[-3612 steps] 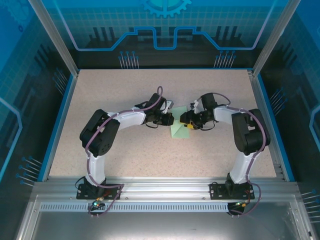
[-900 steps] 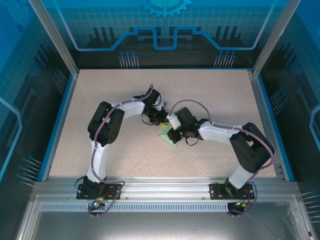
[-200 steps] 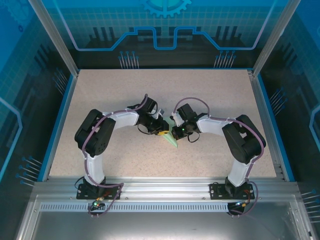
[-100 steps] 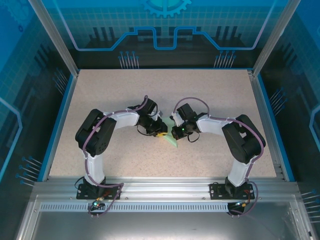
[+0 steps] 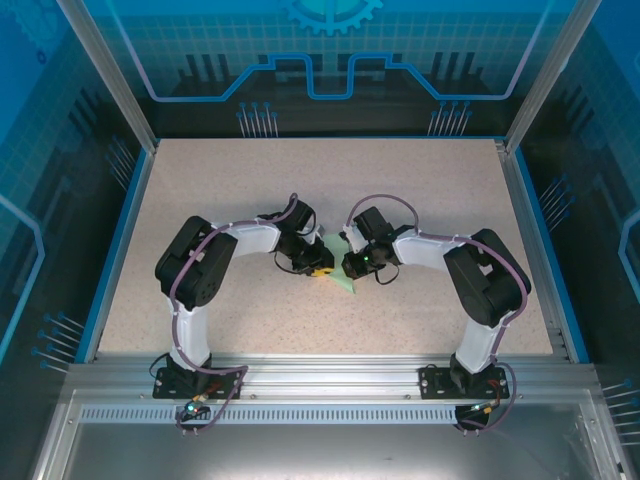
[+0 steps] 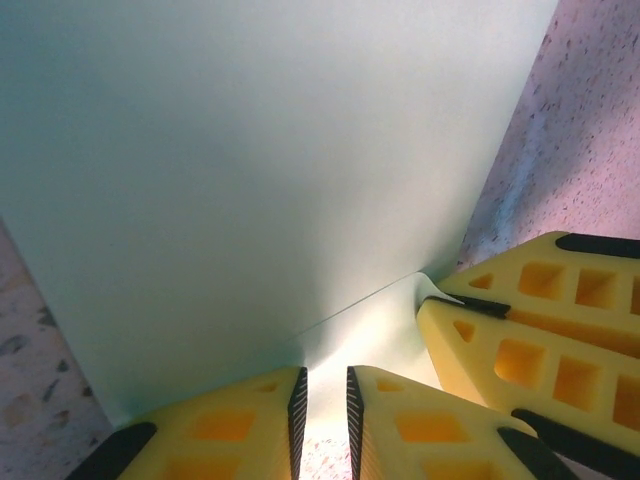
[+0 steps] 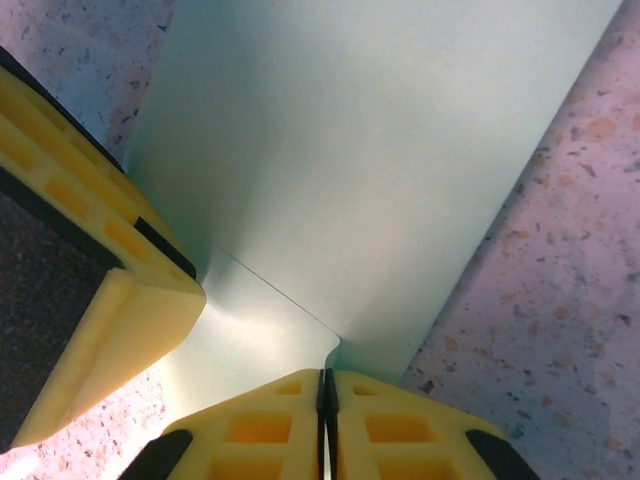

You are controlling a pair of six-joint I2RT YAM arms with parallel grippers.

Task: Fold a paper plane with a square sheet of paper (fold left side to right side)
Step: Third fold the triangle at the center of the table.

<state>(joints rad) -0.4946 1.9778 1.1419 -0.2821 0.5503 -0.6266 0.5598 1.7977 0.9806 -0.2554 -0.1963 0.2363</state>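
Paper [image 5: 346, 281] sits folded at the middle of the table [image 5: 420, 190], between both grippers. Right gripper [image 7: 323, 385] pinches its edge tight. Left gripper [image 6: 325, 398] shows a slim gap; whether it grips the paper is unclear.

Overhead: even light is washing the speckled beige table [image 5: 250, 200].
Wrists: the pale mint-green sheet of paper [image 6: 250, 150] is glowing brightest low in frame.

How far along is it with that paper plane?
Partway. The paper already lies folded narrow, with a layer edge visible in the wrist views. Right now the right gripper is closed on a flap and the left gripper sits beside it, jaws nearly together. No finished dart shape yet, so more folds remain.
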